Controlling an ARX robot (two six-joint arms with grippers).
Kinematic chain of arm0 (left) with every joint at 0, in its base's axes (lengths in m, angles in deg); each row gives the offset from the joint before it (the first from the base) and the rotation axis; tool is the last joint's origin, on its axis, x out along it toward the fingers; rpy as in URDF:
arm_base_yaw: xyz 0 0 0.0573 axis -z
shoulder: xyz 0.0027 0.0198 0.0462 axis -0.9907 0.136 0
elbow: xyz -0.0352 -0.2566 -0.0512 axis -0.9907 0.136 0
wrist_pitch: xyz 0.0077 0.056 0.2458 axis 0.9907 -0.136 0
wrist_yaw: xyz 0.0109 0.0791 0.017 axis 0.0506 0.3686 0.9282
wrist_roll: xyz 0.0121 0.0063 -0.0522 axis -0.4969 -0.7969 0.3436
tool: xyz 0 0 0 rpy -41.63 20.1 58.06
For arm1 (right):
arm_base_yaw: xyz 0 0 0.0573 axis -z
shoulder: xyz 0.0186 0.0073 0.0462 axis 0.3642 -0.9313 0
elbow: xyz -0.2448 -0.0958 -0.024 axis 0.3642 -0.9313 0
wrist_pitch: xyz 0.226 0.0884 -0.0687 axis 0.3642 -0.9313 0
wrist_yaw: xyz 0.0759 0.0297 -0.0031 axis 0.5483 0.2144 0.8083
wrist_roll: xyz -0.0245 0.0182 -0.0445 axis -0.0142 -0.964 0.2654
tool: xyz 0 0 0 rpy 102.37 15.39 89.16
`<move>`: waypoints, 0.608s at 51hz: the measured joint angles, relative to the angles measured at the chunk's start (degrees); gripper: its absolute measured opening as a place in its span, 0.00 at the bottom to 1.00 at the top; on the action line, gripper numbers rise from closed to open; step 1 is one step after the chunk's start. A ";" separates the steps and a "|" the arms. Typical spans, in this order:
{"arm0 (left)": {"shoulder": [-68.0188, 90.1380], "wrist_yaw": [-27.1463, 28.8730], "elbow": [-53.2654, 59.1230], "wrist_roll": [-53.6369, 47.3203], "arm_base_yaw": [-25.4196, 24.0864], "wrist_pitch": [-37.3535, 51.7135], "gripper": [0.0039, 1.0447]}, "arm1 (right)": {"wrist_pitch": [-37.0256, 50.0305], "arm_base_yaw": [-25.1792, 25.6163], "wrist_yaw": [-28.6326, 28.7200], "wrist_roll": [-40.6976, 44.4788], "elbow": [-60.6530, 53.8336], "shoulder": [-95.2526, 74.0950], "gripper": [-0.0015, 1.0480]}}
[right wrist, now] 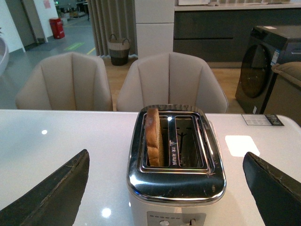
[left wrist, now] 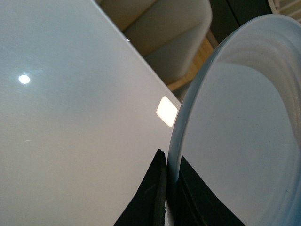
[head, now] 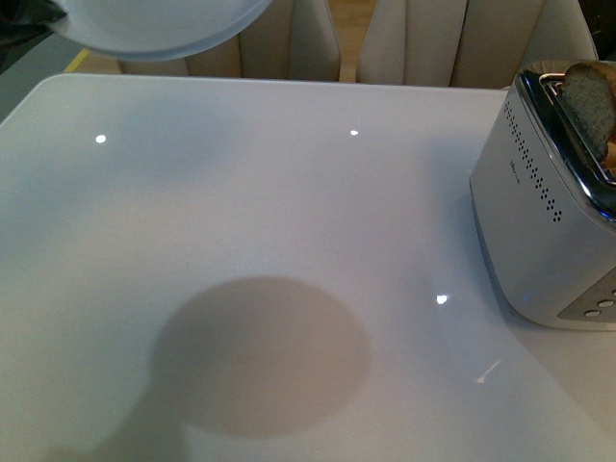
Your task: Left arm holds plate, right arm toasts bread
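Bread (right wrist: pixel 153 136): one brown-crusted slice stands on edge in one of the two slots of a chrome-topped toaster (right wrist: pixel 176 165), its upper crust rising above the slot; the neighbouring slot is bare. The toaster sits at the right side of a glossy white table (head: pixel 241 192), and from the front its body hides all but the top of the slice.

Right gripper (right wrist: pixel 165 155): it is above and in front of the toaster with its jaws spread wide. The dark fingers (right wrist: pixel 56 193) flank the toaster, clear of it and holding nothing.

Plate (head: pixel 164 24): pale blue-white and raised above the table's far left corner, it casts a round shadow (head: pixel 265 356) on the near tabletop.

Left gripper (left wrist: pixel 168 160): its black fingers (left wrist: pixel 150 197) are clamped on the plate's rim, one on each face. The tilted plate blocks much of the wrist view.

Surroundings: two beige chairs (right wrist: pixel 70 82) stand beyond the table's far edge, with a dark appliance (right wrist: pixel 263 66) and a basket (right wrist: pixel 118 49) behind them.
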 joint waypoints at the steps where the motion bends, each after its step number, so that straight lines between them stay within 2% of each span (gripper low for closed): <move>1: 0.52 -0.44 0.00 -0.33 -0.98 0.20 0.03 | 0.00 0.00 0.00 0.00 0.00 0.00 0.91; 14: 8.07 -4.35 0.20 -3.41 -7.78 4.79 0.03 | 0.00 0.00 0.02 0.00 0.00 0.00 0.91; 31: 21.44 -7.80 1.07 -4.28 -11.23 13.11 0.03 | 0.00 0.00 0.02 0.00 0.00 0.00 0.91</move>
